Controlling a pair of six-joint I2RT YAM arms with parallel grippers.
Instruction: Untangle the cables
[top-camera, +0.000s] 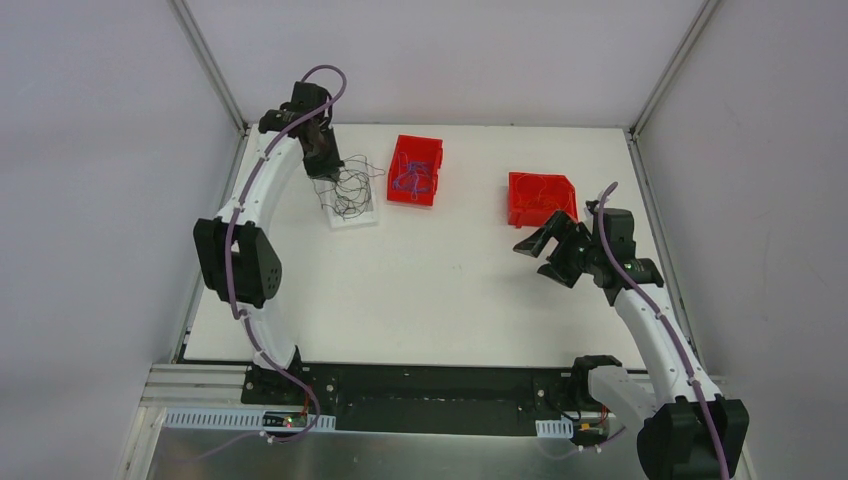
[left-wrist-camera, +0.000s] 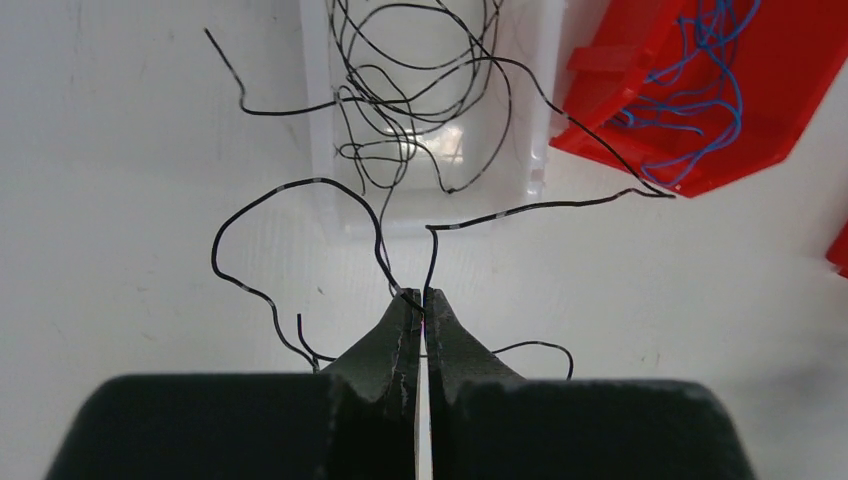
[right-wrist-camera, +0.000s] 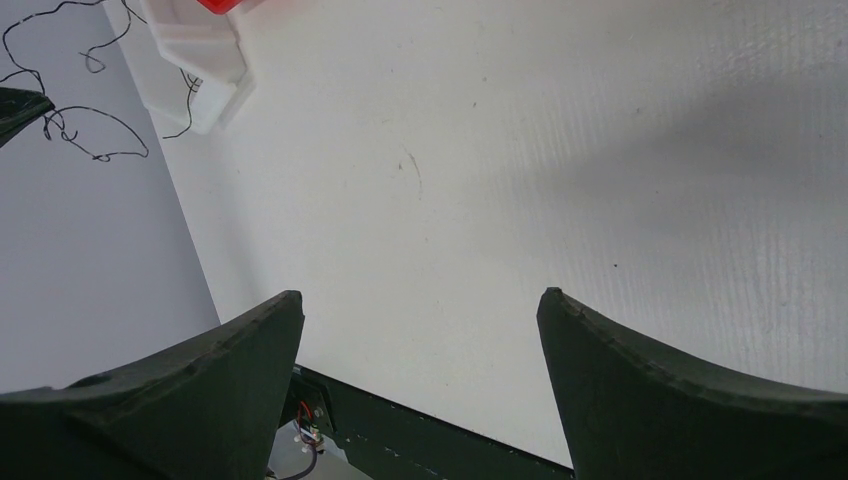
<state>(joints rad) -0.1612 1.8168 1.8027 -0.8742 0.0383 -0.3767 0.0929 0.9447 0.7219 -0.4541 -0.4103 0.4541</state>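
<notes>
While one black cable (left-wrist-camera: 540, 206) is pinched between the pressed-together jaws of the left gripper (left-wrist-camera: 421, 297), its loose ends are seen curling over the table (left-wrist-camera: 150, 200) to either side. One strand runs from the pinch back into the black tangle (top-camera: 350, 188) lying in the white tray (left-wrist-camera: 318, 120). The step in hand is judged to be the drawing of this strand clear of the heap. It would best be done by a slow, straight lift away from the tray, so that loops can slip free rather than tighten. Should the whole tangle rise with it, the pull ought to be paused. A bend of the held cable reaches to the lip of the neighbouring red bin (left-wrist-camera: 600, 150), where a snag is to be watched for. Blue cables (left-wrist-camera: 690, 110) are held loosely in that bin, apart from the black heap. A second red bin (top-camera: 515, 200) is set farther right; what is in it cannot be made out for certain. Near it the right gripper (right-wrist-camera: 420, 295) is held above the table with its jaws spread wide and nothing between them.
</notes>
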